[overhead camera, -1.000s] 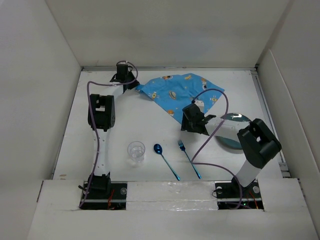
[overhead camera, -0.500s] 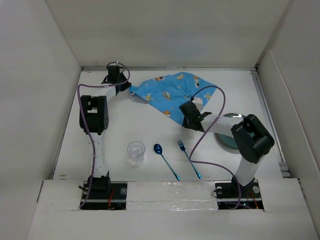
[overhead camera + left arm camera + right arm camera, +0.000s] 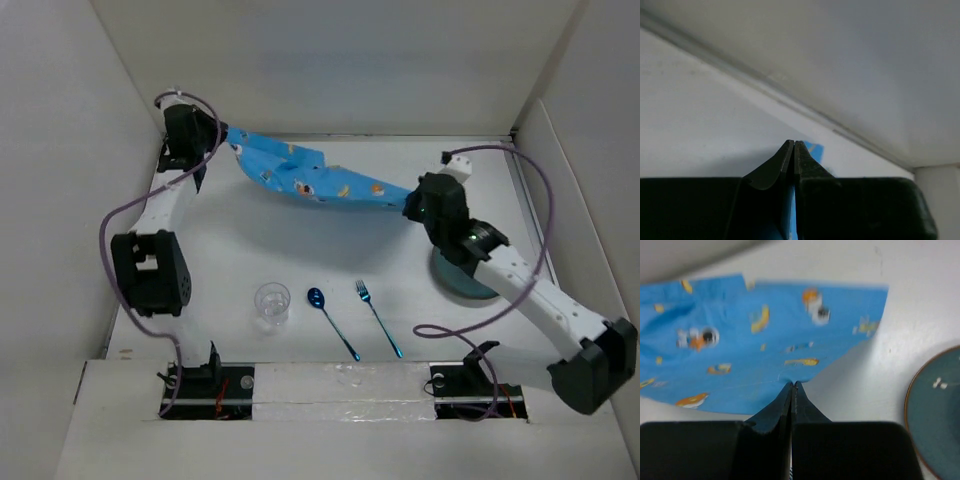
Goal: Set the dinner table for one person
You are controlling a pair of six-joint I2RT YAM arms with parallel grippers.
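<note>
The blue placemat (image 3: 310, 180) with cartoon prints hangs stretched above the back of the white dinner table (image 3: 300, 245), held at both ends. My left gripper (image 3: 222, 140) is shut on its far left corner by the back wall. In the left wrist view only a sliver of the placemat (image 3: 812, 148) shows past the gripper (image 3: 794, 144). My right gripper (image 3: 408, 203) is shut on the mat's right edge. The right wrist view shows the placemat (image 3: 755, 340) pinched at the gripper (image 3: 793, 385).
A teal plate (image 3: 470, 280) lies at the right, partly under the right arm, and shows as the plate (image 3: 940, 405) in the right wrist view. Near the front stand a clear glass (image 3: 271, 303), a blue spoon (image 3: 330, 320) and a blue fork (image 3: 378, 317). White walls enclose the table.
The right gripper has shut on the placemat's edge. Both arms have lifted the mat and pulled it taut, the left one moving to the back left corner and the right one to the right.
</note>
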